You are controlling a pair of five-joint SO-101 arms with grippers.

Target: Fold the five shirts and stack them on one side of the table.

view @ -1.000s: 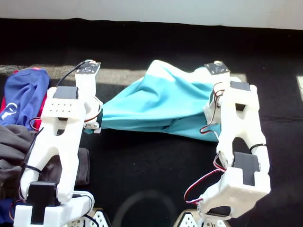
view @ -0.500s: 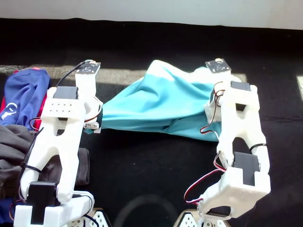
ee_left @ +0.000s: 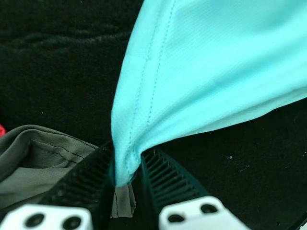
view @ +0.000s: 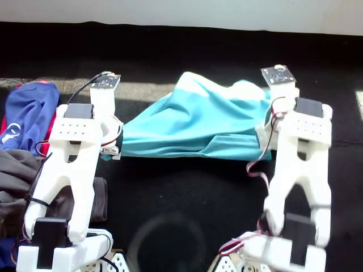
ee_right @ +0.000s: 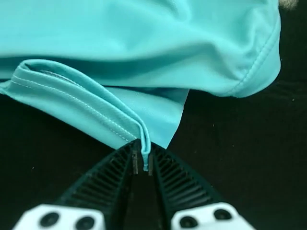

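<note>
Spanning the gap between the two arms, a turquoise shirt (view: 195,122) was held stretched over the black table (view: 187,198), towards its far side. The left gripper (ee_left: 127,170) was seen clamped on one stitched corner of the cloth, with the fabric pinched between its ribbed fingers (ee_left: 86,175). The right gripper (ee_right: 142,160) was closed on a doubled, hemmed edge at the opposite end.

The garment was judged to be gripped at both ends so that it could be drawn flat and its creases pulled out ahead of a fold. A bunched ridge along its far edge and a tucked flap near the right arm showed that it was not yet smooth.

Beside the left arm, at the table's edge, a blue shirt (view: 28,113) and a grey garment (view: 14,181) were heaped unfolded. That heap was taken to be the waiting supply, kept to one side so that the middle was left free for work. With those garments unfolded, the task was judged to be at an early stage.
</note>
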